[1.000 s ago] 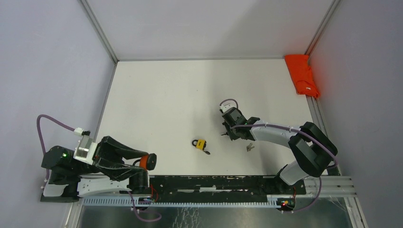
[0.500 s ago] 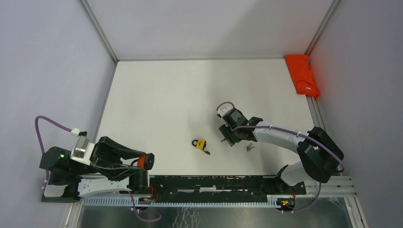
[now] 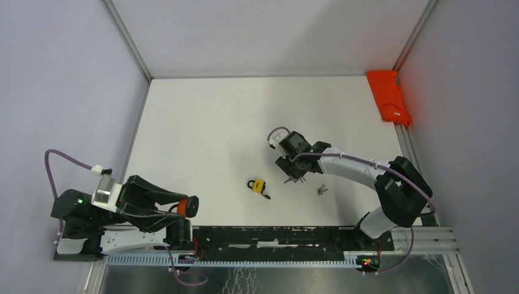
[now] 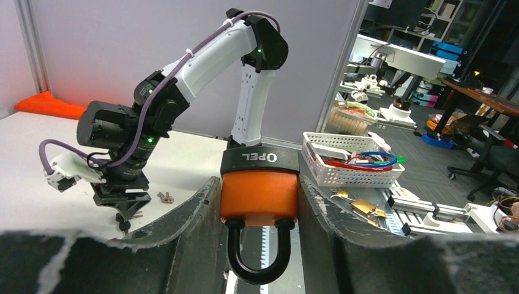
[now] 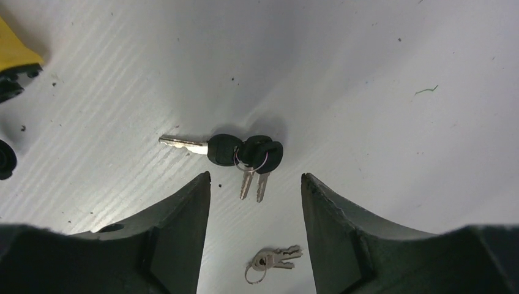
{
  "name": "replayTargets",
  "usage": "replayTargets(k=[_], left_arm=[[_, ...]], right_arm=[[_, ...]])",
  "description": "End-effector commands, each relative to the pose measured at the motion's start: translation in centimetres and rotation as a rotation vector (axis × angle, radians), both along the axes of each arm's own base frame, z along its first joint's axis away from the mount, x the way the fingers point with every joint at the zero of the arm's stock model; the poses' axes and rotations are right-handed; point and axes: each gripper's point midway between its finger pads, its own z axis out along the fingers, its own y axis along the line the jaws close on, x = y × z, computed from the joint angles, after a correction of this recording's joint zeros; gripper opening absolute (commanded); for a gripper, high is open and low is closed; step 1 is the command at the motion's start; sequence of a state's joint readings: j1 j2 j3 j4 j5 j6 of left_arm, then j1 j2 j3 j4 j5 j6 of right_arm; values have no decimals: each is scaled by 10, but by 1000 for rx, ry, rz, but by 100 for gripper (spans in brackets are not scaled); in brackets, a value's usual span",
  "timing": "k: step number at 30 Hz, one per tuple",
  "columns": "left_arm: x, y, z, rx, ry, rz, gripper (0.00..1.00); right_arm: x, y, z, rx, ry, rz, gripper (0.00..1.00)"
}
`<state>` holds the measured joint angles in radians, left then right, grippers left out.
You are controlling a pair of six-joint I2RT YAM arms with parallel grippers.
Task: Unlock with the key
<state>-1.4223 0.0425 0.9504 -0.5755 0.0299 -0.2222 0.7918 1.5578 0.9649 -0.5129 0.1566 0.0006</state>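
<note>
White tabletop [image 3: 214,122] under grey walls, and all eyes go to the key bunch [image 5: 242,150]: 3 black-headed keys on 1 thin ring, lying flat on the surface just to the right of the yellow padlock [image 3: 258,185]. 1 blade points back toward that padlock, while the other 2 point toward the near edge.

Directly above the bunch hovers the right gripper [image 5: 254,184], jaws spread wide and holding nothing, a finger on each side of the keys and clear of them.

By my read, these are light, stiff little things, thin against the table and likely to skate away if nudged sideways. The plastic heads look like the best purchase, so pinching the head of the lone outstretched key would leave its blade free for a keyhole. The ring means the other 2 will probably dangle and swing.

Further right of the yellow padlock, beyond the bunch, sits a small set of silver keys [image 3: 321,189], untouched.

Well to the left of the yellow padlock, near the front edge, the left gripper [image 4: 257,202] is clamped on the body of an orange padlock [image 4: 259,193], shackle pointing back toward the palm.

Far to the back right lies a red cloth [image 3: 388,97].
</note>
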Motion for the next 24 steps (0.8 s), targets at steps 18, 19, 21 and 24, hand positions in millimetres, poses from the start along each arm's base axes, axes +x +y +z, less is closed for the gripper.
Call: replayTargets(k=[18, 19, 21, 24], left_arm=[[1, 12, 18, -80, -30, 16, 2], [1, 12, 18, -80, -29, 17, 2], [2, 12, 18, -79, -28, 18, 2], [2, 13, 18, -79, -25, 19, 2]], right_arm=[[19, 10, -25, -74, -6, 66, 64], [22, 13, -24, -69, -11, 67, 64], [27, 19, -24, -62, -15, 67, 64], [31, 22, -26, -63, -8, 61, 60]])
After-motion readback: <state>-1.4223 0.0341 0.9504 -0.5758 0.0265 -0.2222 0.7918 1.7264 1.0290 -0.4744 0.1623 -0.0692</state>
